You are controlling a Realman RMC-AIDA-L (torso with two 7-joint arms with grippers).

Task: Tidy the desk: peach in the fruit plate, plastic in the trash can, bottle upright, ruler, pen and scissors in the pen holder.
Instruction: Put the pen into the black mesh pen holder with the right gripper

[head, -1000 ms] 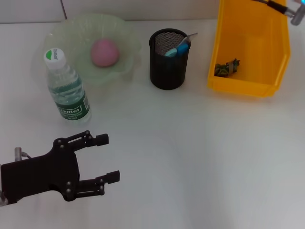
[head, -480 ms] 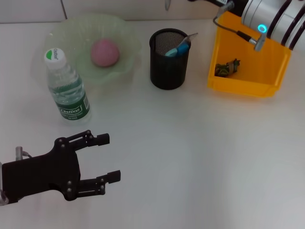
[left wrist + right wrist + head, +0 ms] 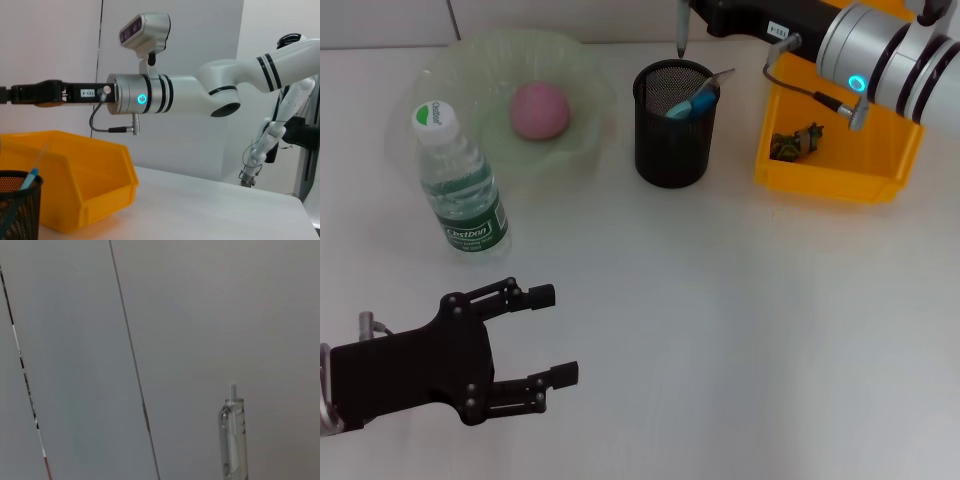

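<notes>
My right gripper reaches in from the top right, shut on a grey pen that hangs tip-down just above the far rim of the black mesh pen holder. The right wrist view shows the clear pen against the wall. A blue-handled item and a thin strip stick out of the holder. The pink peach lies in the green fruit plate. Beside the plate, the bottle stands upright. Crumpled plastic lies in the yellow trash can. My left gripper rests open at the near left.
The left wrist view shows the right arm stretched over the yellow trash can toward the pen holder. The white desk spreads in front of the holder and bin.
My right arm has swung left from over the trash can to above the pen holder, carrying the pen. The left gripper has hardly moved.
</notes>
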